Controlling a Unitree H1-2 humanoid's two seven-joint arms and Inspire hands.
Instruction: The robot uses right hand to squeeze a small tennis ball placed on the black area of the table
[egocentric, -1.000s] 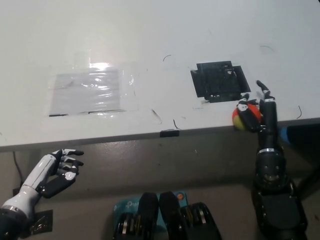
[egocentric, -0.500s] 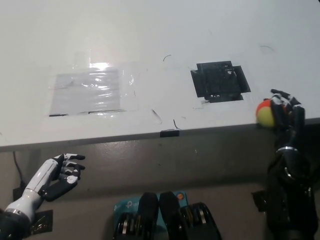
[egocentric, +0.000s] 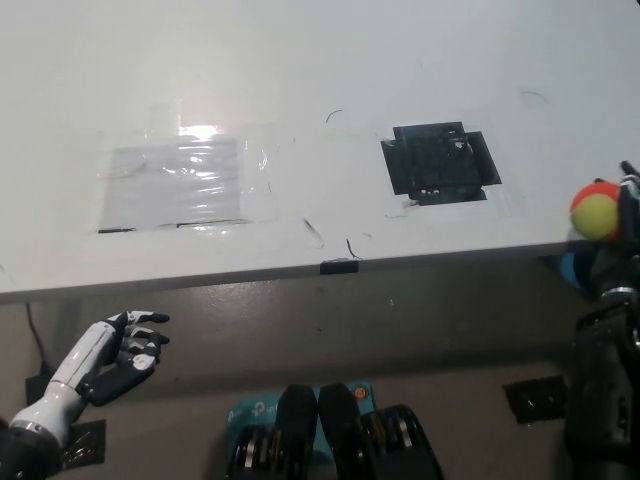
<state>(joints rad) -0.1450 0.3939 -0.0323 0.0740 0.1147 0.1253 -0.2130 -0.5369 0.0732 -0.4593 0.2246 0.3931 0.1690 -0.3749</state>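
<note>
Tennis ball (egocentric: 594, 211) now farther right, gripped in right hand (egocentric: 622, 225), well off the black area (egocentric: 440, 163); left hand (egocentric: 125, 350) loosely open below the table (egocentric: 300, 60).

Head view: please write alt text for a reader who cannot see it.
The black right hand holds a small red and yellow ball at the right table edge, away from the black patch on the white table. The white left hand rests below the table.

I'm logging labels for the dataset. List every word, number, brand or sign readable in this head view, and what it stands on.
No text can be read with certainty.
Teal packet at the bottom edge: pale printing, too blurred to read.
Black taped square on the white table: no lettering.
Shiny clear plastic sheet: no lettering.
Red-and-yellow small ball in the black right hand: no print visible.
</note>
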